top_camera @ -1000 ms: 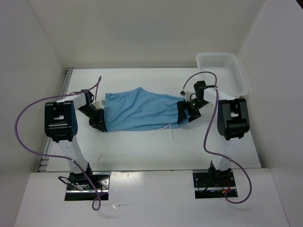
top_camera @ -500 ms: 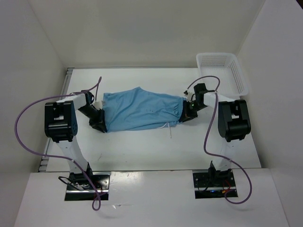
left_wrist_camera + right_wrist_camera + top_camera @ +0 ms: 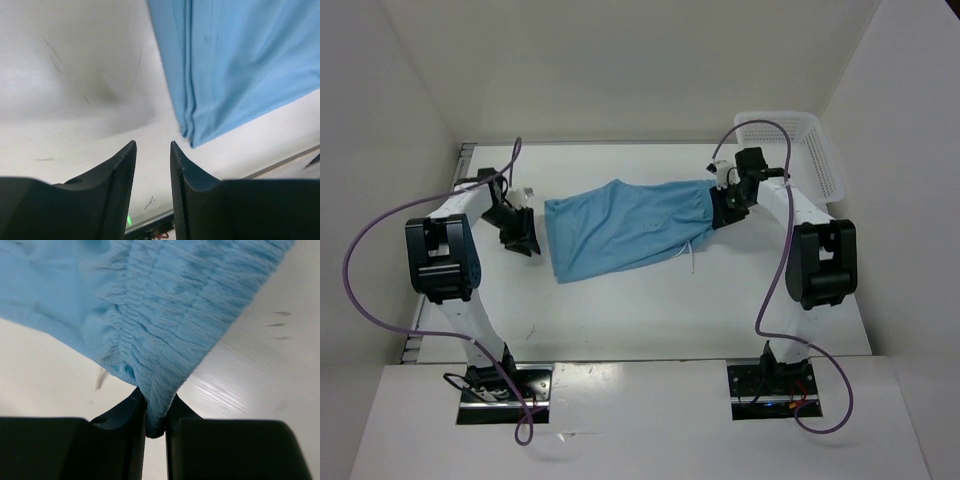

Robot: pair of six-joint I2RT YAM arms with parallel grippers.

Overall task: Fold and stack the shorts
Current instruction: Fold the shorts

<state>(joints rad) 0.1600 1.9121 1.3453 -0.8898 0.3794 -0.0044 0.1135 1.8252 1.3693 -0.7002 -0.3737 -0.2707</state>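
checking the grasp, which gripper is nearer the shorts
Right. Right gripper is shut on the shorts at the waistband; left gripper sits just off their other end, not touching.

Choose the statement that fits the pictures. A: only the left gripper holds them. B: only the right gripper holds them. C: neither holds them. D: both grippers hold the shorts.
B: the right gripper pinches the shorts at the gathered waistband, while the left gripper has nothing between its fingers and the fabric lies apart from it.
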